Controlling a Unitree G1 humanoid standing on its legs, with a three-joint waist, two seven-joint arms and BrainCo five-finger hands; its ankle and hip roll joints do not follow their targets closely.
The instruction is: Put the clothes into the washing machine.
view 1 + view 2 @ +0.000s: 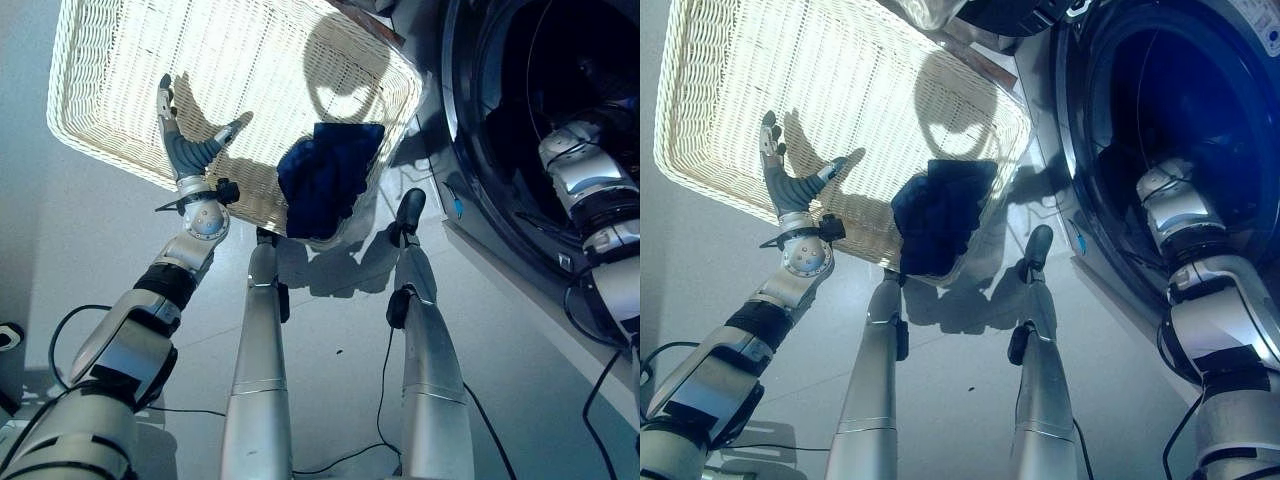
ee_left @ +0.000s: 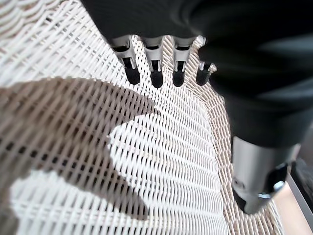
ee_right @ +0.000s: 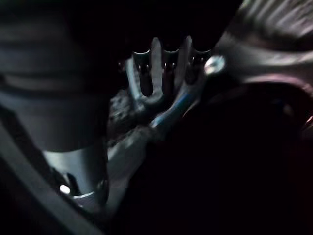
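Left eye view: a pale wicker basket [image 1: 130, 70] lies on the floor, its far side cut off by the picture's top edge. A dark blue cloth [image 1: 325, 180] sits bunched in the basket's near corner, closest to the washer [image 1: 470, 190]. The left hand [image 1: 185, 140] hangs over the basket's near rim, fingers straight and thumb spread, holding nothing and well apart from the cloth. The washer's round opening is dark; the right arm reaches into it and the hand itself is hidden inside.

Right eye view: the same scene. The cloth [image 1: 935, 215] lies against the basket's [image 1: 720, 90] near wall, part of it draped up over the rim. The left hand [image 1: 790, 180] is released, its shadow falling on the weave. The right forearm goes into the drum [image 1: 1160, 90] and is lost in the dark past the wrist.

Left wrist view: straight dark-tipped fingers [image 2: 155, 73] stand over the wicker floor [image 2: 161, 171], with no cloth among them; the thumb [image 2: 257, 181] stands apart to one side.

Right wrist view: very dark. The right hand [image 3: 164, 78] shows as a row of fingers inside the drum, with some pale, crumpled fabric [image 3: 132, 132] below them. Whether the fingers grip it or merely rest near it cannot be made out.
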